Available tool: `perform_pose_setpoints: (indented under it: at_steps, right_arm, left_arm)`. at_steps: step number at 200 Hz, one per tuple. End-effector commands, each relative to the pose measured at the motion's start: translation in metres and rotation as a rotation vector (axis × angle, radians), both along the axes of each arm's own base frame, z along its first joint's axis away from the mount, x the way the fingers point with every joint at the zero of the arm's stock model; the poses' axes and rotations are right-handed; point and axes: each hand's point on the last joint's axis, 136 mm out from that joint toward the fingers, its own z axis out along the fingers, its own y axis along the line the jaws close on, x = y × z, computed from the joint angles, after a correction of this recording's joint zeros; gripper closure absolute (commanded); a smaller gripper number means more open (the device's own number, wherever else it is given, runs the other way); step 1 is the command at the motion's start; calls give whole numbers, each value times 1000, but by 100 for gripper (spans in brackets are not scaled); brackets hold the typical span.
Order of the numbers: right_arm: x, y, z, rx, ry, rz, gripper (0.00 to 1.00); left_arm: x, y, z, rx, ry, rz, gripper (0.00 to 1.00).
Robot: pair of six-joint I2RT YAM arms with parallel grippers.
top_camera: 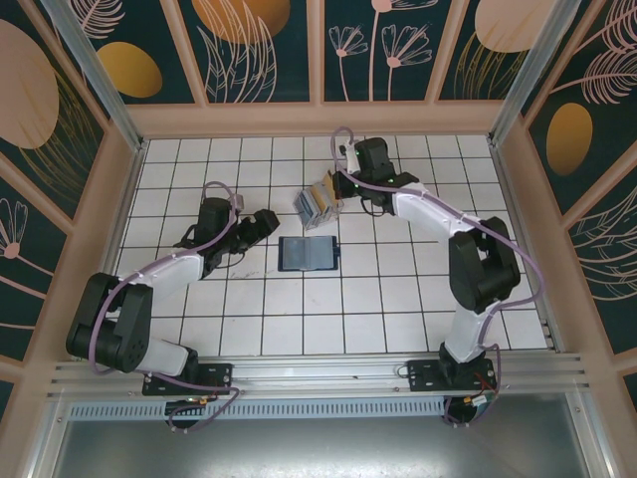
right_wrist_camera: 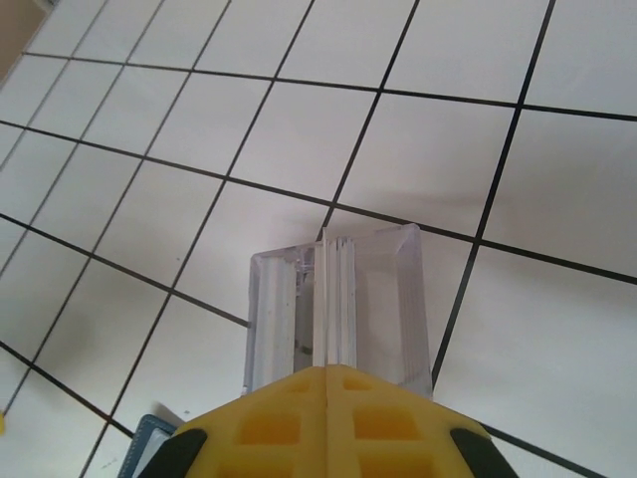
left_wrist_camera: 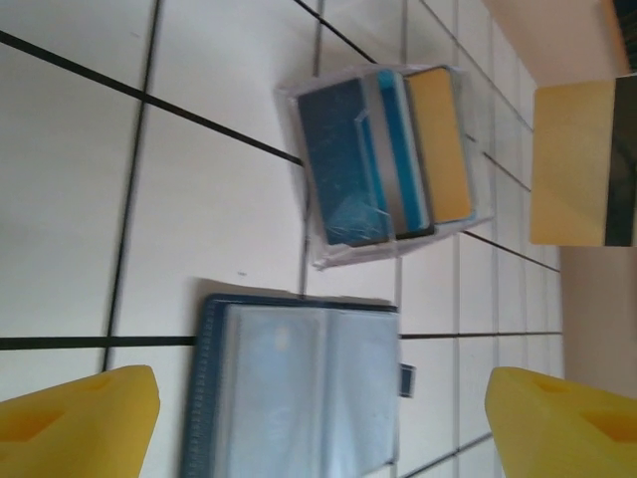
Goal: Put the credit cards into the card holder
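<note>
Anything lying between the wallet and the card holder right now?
Nothing. A narrow strip of bare white tile separates the wallet from the card holder; the left wrist view shows it best, and the top view agrees.

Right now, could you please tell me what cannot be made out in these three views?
Left wrist view: the frame edge cuts off the tan card at the right; what holds it lies outside.
Right wrist view: the shut right gripper covers the near end of the card holder; thin upright edges inside could be cards or dividers.
Top view: the cards are too small to count.
</note>
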Motion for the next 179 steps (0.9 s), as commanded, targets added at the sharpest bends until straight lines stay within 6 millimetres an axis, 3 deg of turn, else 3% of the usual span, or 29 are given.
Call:
perform_pose_setpoints:
  at_steps: [1,24,51,68,83,108,134,179]
  right_arm:
    - [-11,4,32,114,-39,9,100]
    - [-35,19,34,177,-8,92,100]
    - [-60,35,24,262,106,186,100]
    - [-73,44,22,351,193,214,100]
    - [-81,49,22,407,257,236,100]
    - [-88,52,26,484,356,270,100]
    - [-93,54,40,587,397,305,100]
    - [-97,62,49,693,467,348,100]
  left_arm:
    - [5,-25,36,-171,-57,-89,16]
    - [7,-38,62,-290,-96,-137,18]
    - [14,-40,75,-322,-96,-123,8]
    - [15,-43,84,-352,-131,-138,7]
    - [15,-44,88,-361,-153,-145,11]
    - [13,-45,89,-357,-170,-161,28]
    - [7,-50,89,-344,-170,-196,30]
    - [-1,-53,96,-384,-190,-215,39]
